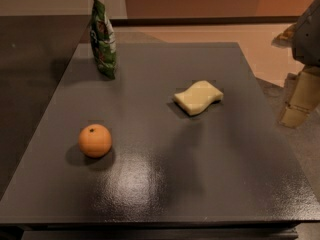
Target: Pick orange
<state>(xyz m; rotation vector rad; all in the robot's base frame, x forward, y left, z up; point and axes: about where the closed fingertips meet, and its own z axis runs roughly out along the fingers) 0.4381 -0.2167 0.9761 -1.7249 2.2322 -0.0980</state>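
In the camera view, a dark grey table [235, 184] filled most of the scene, its glossy top carrying a pale glare near the front middle. The orange [95, 140] sat on the table toward the front left. It rested free with nothing touching it, a small dark stem dot on its upper side and a soft shadow to its left and beneath.

A pale yellow sponge [198, 97] with wavy edges lay flat near the table's middle, right of the orange and farther back, well apart from it. A green bag [103, 36] stood upright near the back left corner, leaning slightly, well behind the orange.

The gripper [299, 104] hung at the right edge of the view, outside the table's right side as seen, not over the tabletop. It was released. Its pale tan body pointed downward, and the grey arm [310, 34] rose above it and ran out of the picture at the top right. The gripper was well apart from the orange, with the sponge lying between the two, nearer the gripper's side. A light floor [250, 34] showed behind the table.
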